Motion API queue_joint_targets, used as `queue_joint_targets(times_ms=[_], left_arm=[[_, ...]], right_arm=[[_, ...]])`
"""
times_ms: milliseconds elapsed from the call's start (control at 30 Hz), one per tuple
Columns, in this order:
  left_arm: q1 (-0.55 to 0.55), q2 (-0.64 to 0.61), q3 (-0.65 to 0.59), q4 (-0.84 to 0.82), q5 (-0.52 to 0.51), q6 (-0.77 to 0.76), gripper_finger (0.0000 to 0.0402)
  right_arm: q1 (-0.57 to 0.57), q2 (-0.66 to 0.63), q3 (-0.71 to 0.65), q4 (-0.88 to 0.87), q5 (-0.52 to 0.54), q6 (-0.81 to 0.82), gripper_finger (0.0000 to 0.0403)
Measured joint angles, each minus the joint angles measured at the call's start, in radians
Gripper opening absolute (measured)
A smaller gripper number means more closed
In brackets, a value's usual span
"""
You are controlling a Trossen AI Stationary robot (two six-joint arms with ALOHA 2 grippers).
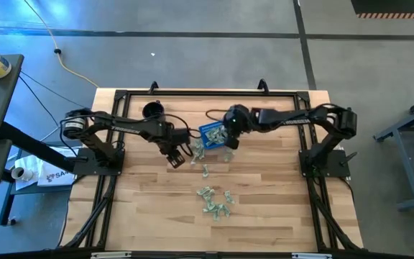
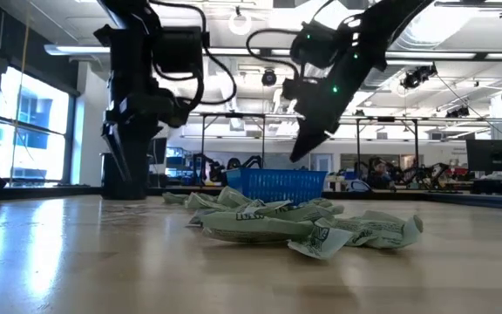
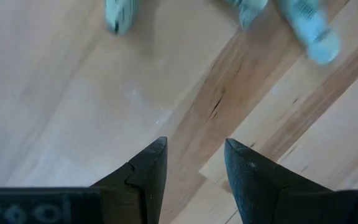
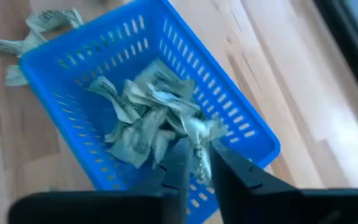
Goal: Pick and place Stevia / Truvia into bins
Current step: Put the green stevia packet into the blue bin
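Observation:
The blue basket (image 1: 211,134) (image 2: 275,185) stands on the table's far middle with several crumpled green-and-white packets (image 4: 143,121) inside. More packets lie loose beside it (image 1: 197,151) and in a heap toward the near edge (image 1: 217,201) (image 2: 303,227). My right gripper (image 1: 229,136) (image 4: 196,148) hovers over the basket, opening and empty. My left gripper (image 1: 177,156) (image 3: 194,144) is open, pointing down over bare wood left of the basket, with blurred packets (image 3: 306,25) ahead of it. My right gripper holds no packet between its two fingers, coming from above and pointing down into the basket. The fingertips are just above the packets lying in the basket.
A black round cup (image 1: 152,111) stands left of the basket near the far edge. The black frame rail (image 1: 207,93) runs along the table's far side. Bare wood (image 1: 149,208) lies toward the near left and near right.

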Motion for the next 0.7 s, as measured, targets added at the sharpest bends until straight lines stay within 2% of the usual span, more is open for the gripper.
queue_joint_targets(times_ms=[133,300,433,567,700], left_arm=[[-0.005,-0.043,0.015,-0.020,-0.017,-0.007,0.0193],[0.000,-0.076,0.027,-0.029,-0.016,-0.012,0.0193],[0.054,-0.069,0.027,-0.036,0.029,-0.004,0.0193],[0.118,-0.053,0.027,-0.009,0.078,0.047,0.0193],[0.135,-0.055,0.027,0.005,0.093,0.103,0.0193]], right_arm=[[-0.023,0.006,0.004,0.014,-0.078,0.014,0.0114],[-0.019,-0.033,0.003,-0.030,-0.084,0.082,0.0191],[0.011,-0.090,0.003,-0.113,-0.046,0.050,0.0240],[0.064,-0.109,0.003,-0.245,-0.082,-0.072,0.0268],[0.148,-0.094,0.002,-0.344,-0.138,-0.148,0.0274]])
